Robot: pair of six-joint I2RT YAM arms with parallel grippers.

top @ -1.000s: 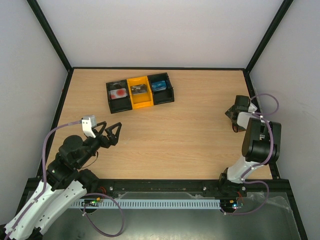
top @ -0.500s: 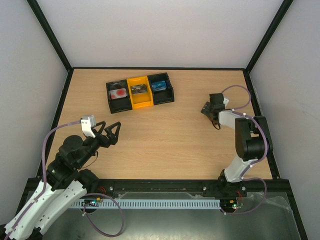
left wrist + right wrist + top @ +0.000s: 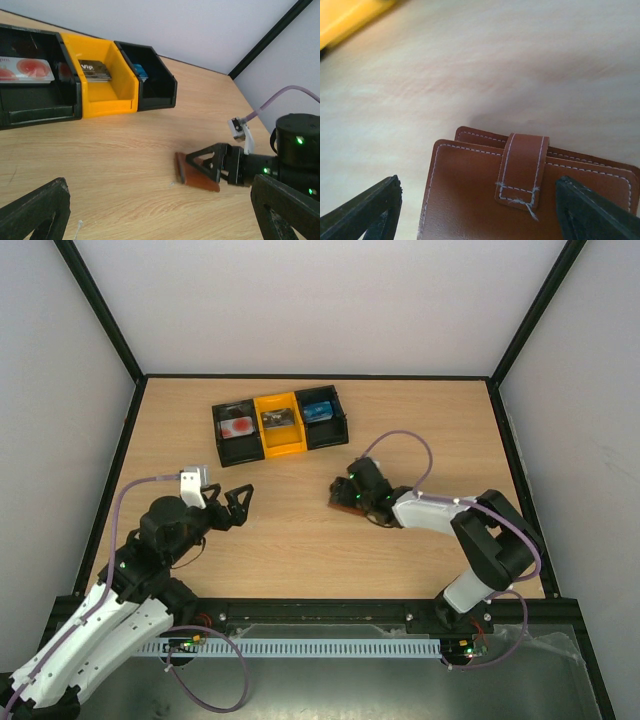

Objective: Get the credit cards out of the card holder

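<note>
The card holder (image 3: 470, 195) is a reddish-brown leather wallet, folded shut with its tab (image 3: 522, 167) across the edge. It lies mid-table in the top view (image 3: 343, 504) and shows in the left wrist view (image 3: 197, 176). No card shows in it. My right gripper (image 3: 352, 490) is right over it with jaws wide apart. In the right wrist view (image 3: 480, 212) the left finger (image 3: 367, 210) is clear of the leather and the right finger (image 3: 600, 212) overlaps it. My left gripper (image 3: 228, 508) is open and empty, left of the holder, and also shows in the left wrist view (image 3: 160, 217).
A three-bin tray (image 3: 345, 430), black, yellow and black, stands at the back. Its bins hold a red-and-white card (image 3: 238, 427), a dark card (image 3: 277, 419) and a blue card (image 3: 318, 410). The tray also shows in the left wrist view (image 3: 107, 106). Black frame rails edge the table.
My right arm has swung from the far right edge to mid-table, and the card holder now shows beneath its gripper. My left gripper has moved slightly right and forward.
</note>
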